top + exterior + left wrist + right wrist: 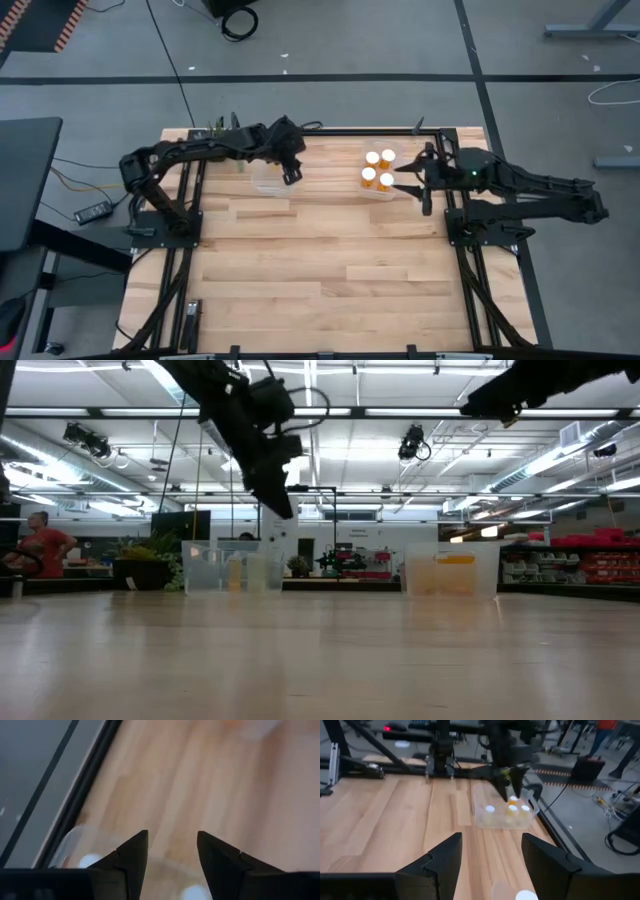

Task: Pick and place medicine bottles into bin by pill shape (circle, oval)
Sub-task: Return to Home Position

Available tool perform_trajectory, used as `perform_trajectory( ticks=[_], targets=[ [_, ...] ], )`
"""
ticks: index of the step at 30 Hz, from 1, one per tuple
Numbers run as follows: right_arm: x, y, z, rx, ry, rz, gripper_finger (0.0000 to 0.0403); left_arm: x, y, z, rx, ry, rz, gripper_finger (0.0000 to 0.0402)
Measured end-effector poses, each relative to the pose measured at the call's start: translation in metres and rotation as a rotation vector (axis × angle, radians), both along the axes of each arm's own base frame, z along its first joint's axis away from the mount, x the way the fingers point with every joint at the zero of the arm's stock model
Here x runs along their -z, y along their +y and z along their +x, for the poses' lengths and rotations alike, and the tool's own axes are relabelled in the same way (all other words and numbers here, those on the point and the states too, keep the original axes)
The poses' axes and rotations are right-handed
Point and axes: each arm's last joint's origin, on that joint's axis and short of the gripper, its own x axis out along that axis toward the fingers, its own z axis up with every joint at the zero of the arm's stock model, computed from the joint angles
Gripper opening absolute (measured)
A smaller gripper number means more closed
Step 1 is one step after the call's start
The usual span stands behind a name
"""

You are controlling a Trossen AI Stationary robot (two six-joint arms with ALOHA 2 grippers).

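The left hand [291,175] is hovering open and empty above the left bin [258,186], upper middle of the frame — seemingly free to retreat, as the medicine bottles [370,176] in view are all sitting in bins. The right hand [490,839] is waiting beside the right bin [380,197] — fingers spread, holding nothing.

Pale blond wood in long staggered planks across the table [320,270], edged by a black frame [190,250]. White caps over amber-orange on four medicine bottles [369,176] in the clear right bin [380,196]; white caps over yellow and orange in the clear left bin [479,800]. Matte black on the fingers of the left gripper [172,834] and the right gripper [491,837]. Grey floor [330,40] crossed by black lines, with an orange-and-black striped strip [65,25] at one corner. Beyond the table, a red shirt on a person [45,547] and red along the far shelves [590,555].
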Motion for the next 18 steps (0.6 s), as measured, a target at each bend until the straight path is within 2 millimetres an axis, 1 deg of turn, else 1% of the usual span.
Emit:
perform_trajectory(
  ticks=[5,7,9,11,13,16,18],
  targets=[
    [0.016,0.003,-0.022,0.012,-0.084,0.02,0.0213,-0.013,-0.031,0.009,0.128,-0.055,0.015,0.0166],
    [0.023,0.005,-0.03,0.015,-0.122,0.03,0.0213,-0.013,-0.043,0.015,0.167,-0.08,0.025,0.016],
    [0.029,0.006,-0.035,0.018,-0.197,0.048,0.0213,-0.006,-0.054,0.018,0.204,-0.1,0.034,0.0154],
    [0.034,0.006,-0.037,0.021,-0.276,0.084,0.0213,0.001,-0.063,0.016,0.229,-0.103,0.036,0.0147],
    [0.038,0.007,-0.038,0.016,-0.36,0.116,0.0213,0.005,-0.07,0.014,0.246,-0.136,0.049,0.0139],
    [0.046,0.007,-0.038,0.005,-0.425,0.106,0.0213,0.005,-0.076,0.002,0.251,-0.18,0.059,0.0127],
    [0.052,0.006,-0.037,0.007,-0.438,0.097,0.0213,0.006,-0.079,-0.009,0.247,-0.206,0.063,0.0121]
  ],
)
